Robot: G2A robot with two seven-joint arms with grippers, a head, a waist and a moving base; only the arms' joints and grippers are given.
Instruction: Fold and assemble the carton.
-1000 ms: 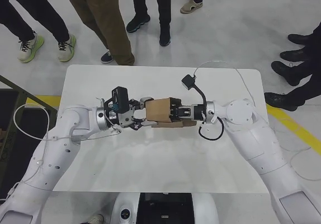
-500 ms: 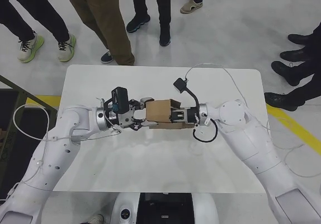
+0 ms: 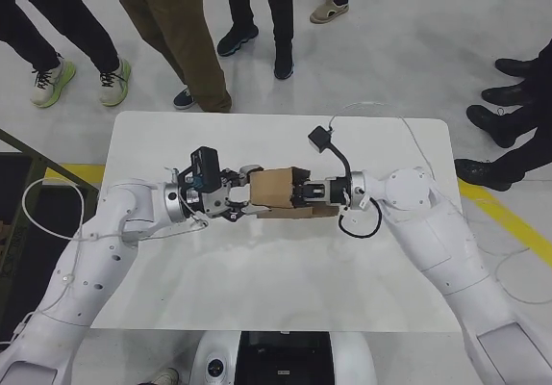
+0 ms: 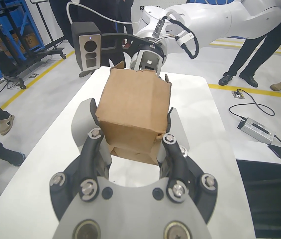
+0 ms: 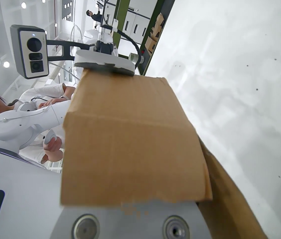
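Brown corrugated board, plain on every face in view, with no marking legible on it: one carton [image 3: 274,188], folded into a box shape and held between two grippers over the middle of the white table [image 3: 161,144]. Left gripper [image 3: 238,197] is on the carton's left end and the right gripper [image 3: 303,192] is at its right end. Left wrist view: left gripper [image 4: 132,120] is clamped across the near end of the carton [image 4: 133,110], one of its two fingers [image 4: 80,123] pressed on each side wall. Bare table [image 4: 197,115] shows beneath that end. The far rim is ragged, and the right gripper [image 4: 146,63] sits just behind it. Whether the right gripper grips or merely abuts cannot be told. That view also takes in the right arm's wrist camera [image 4: 87,45] and one power brick [image 4: 256,128] on the floor. Right wrist view: carton [image 5: 130,140] runs away toward the left gripper [image 5: 104,64], with the left arm's wrist camera [image 5: 29,50] beside it. One loose flap [image 5: 230,200] hangs toward the table [image 5: 230,50].
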